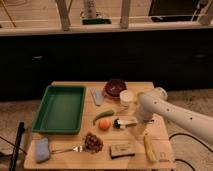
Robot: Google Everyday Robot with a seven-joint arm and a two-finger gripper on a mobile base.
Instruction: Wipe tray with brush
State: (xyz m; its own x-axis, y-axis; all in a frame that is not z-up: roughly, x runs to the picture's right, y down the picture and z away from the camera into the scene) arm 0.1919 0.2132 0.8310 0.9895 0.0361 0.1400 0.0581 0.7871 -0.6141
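Observation:
The green tray (60, 107) lies on the left half of the wooden table, with nothing in it. The brush (125, 122) lies flat right of the table's middle, its dark head pointing left and its white handle pointing right. My white arm (160, 107) reaches in from the right. My gripper (140, 121) is down at the right end of the brush handle, mostly hidden behind the wrist. The brush is well apart from the tray.
Near the brush are an orange fruit (104, 124) and a green vegetable (102, 115). A dark bowl (115, 88) and white cup (126, 97) stand behind. Grapes (92, 142), a fork (66, 149), a sponge (41, 149), a brown bar (121, 150) and a banana (149, 148) lie along the front.

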